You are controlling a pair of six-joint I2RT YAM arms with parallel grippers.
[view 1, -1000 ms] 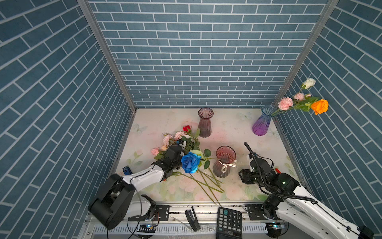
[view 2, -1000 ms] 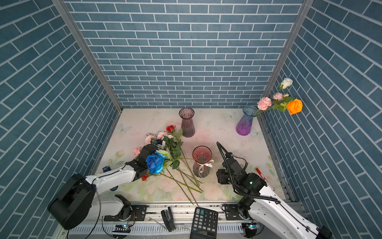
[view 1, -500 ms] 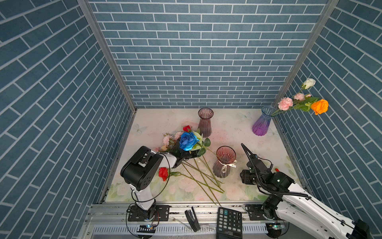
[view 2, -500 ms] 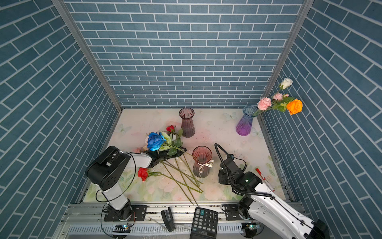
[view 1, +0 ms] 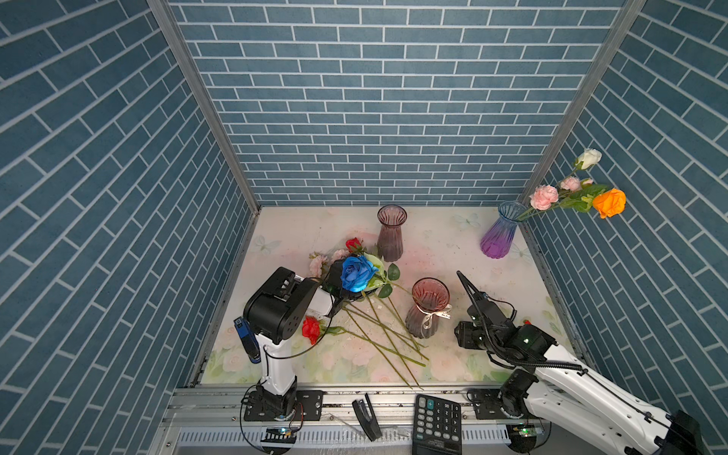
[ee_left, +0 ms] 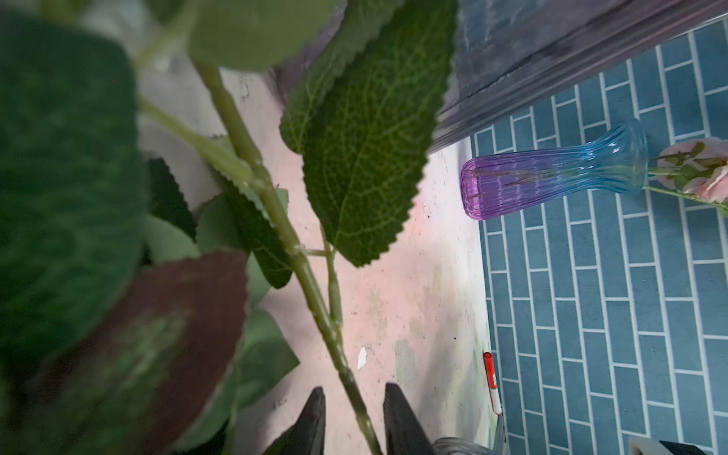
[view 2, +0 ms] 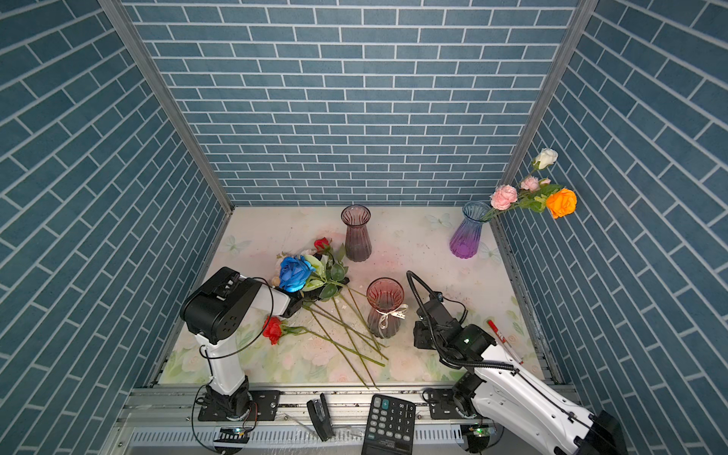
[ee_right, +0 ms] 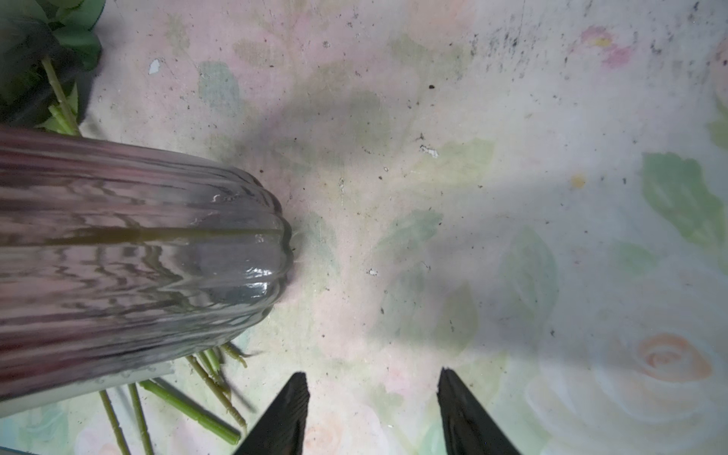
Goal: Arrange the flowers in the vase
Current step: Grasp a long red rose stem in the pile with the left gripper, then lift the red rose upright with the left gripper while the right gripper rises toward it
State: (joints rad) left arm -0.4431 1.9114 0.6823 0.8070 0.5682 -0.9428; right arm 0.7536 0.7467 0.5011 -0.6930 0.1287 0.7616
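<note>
Your left gripper (ee_left: 353, 388) narrowly brackets a knobbly green rose stem (ee_left: 275, 205), grip unclear. Your right gripper (ee_right: 373, 372) gapes beside the ribbed glass vase (ee_right: 138, 252).

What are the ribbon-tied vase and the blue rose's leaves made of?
The ribbon-tied vase looks like tinted glass, pinkish fading to grey, ribbed and glossy; a stem shows through it and the base catches highlights. Clear plastic can't be ruled out. The leaves of the blue rose: probably fabric or plastic, matte, with printed-looking veins and even saw-tooth edges.
</note>
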